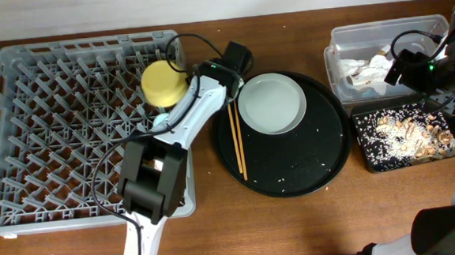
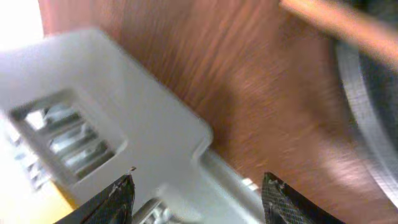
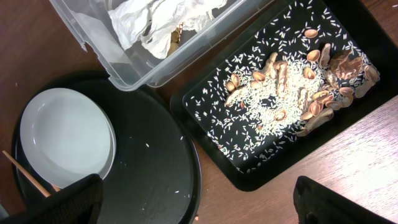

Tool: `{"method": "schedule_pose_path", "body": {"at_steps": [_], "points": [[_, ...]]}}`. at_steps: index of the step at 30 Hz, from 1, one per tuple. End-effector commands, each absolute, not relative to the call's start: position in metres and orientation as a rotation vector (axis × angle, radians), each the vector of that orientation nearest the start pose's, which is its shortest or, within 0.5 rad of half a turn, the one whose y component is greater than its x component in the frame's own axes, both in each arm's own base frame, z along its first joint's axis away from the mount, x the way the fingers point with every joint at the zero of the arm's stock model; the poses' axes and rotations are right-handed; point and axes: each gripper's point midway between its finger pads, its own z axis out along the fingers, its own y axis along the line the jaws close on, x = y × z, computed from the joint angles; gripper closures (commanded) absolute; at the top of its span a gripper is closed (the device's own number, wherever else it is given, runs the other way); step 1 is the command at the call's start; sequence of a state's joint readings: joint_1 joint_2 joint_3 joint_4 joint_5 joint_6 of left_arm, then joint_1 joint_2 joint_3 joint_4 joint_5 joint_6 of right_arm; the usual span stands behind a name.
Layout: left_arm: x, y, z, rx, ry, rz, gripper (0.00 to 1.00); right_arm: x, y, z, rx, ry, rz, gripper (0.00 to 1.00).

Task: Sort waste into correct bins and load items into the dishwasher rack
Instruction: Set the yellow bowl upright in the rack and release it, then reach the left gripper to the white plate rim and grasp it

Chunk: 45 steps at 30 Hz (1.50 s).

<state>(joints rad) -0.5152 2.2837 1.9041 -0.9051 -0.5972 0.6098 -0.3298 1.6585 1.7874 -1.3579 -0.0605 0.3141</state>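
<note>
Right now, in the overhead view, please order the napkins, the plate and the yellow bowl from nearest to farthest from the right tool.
From the right tool:
1. napkins, just left of it, in the clear tub.
2. plate, middle, on the round black tray.
3. yellow bowl, far left, at the rack.

Overhead: straight down, whole table (image 1: 242, 241). Left wrist: close, blurred, dishwasher rack (image 2: 130, 118) corner. Right wrist: downward, nearer; shares plate (image 3: 62, 134), clear tub (image 3: 186, 45), black tray (image 3: 211, 149) with overhead.
</note>
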Motion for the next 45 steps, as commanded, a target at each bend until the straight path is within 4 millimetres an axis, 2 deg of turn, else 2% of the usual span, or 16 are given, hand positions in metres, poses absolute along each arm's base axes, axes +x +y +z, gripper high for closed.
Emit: {"method": "schedule_pose_path", "body": {"at_steps": [1, 4, 6, 8, 10, 12, 14, 18, 21, 24, 26, 30, 34, 37, 42, 45], "points": [[0.497, -0.133, 0.081, 1.306, 2.392, 1.061, 0.35, 0.341, -0.110, 0.241, 0.884, 2.641, 0.059, 0.01], [0.508, -0.134, 0.092, 1.153, 2.374, 1.076, 0.35, 0.341, -0.110, 0.241, 0.884, 2.641, 0.059, 0.02], [0.523, -0.144, 0.118, 1.016, 2.338, 1.029, 0.34, 0.341, -0.110, 0.241, 0.884, 2.641, 0.059, 0.02], [0.528, -0.180, 0.128, 0.989, 2.330, 0.794, 0.34, 0.341, -0.110, 0.241, 0.884, 2.641, 0.059, 0.02], [0.492, -0.255, 0.101, 1.067, 2.425, 0.281, 0.36, 0.341, -0.110, 0.241, 0.884, 2.641, 0.059, 0.02], [0.465, -0.274, 0.089, 0.772, 2.637, -0.023, 0.48, 0.341, -0.110, 0.241, 0.884, 2.641, 0.059, 0.02], [0.440, -0.289, 0.083, 0.504, 2.799, -0.233, 0.49, 0.341, -0.110, 0.241, 0.884, 2.641, 0.059, 0.02], [0.426, -0.339, 0.084, 0.685, 2.688, -0.251, 0.49, 0.341, -0.110, 0.241, 0.884, 2.641, 0.059, 0.02], [0.441, -0.324, 0.059, 0.403, 2.761, -0.183, 0.49, 0.341, -0.110, 0.241, 0.884, 2.641, 0.058, 0.02], [0.482, -0.286, 0.062, 0.146, 2.719, -0.164, 0.50, 0.341, -0.110, 0.241, 0.884, 2.641, 0.059, 0.02], [0.493, -0.275, 0.058, 0.098, 2.709, -0.158, 0.50, 0.341, -0.110, 0.241, 0.884, 2.641, 0.059, 0.02], [0.492, -0.276, 0.024, 0.090, 2.756, -0.146, 0.57, 0.341, -0.110, 0.241, 0.884, 2.641, 0.058, 0.02], [0.494, -0.278, 0.026, 0.091, 2.743, -0.156, 0.59, 0.341, -0.110, 0.241, 0.883, 2.640, 0.059, 0.02], [0.484, -0.285, 0.022, 0.122, 2.764, -0.139, 0.72, 0.341, -0.110, 0.241, 0.884, 2.641, 0.059, 0.02], [0.468, -0.298, -0.008, 0.180, 2.808, -0.097, 0.74, 0.341, -0.110, 0.241, 0.884, 2.641, 0.059, 0.02], [0.467, -0.299, -0.008, 0.182, 2.810, -0.102, 0.99, 0.341, -0.110, 0.241, 0.883, 2.640, 0.059, 0.02]]}}
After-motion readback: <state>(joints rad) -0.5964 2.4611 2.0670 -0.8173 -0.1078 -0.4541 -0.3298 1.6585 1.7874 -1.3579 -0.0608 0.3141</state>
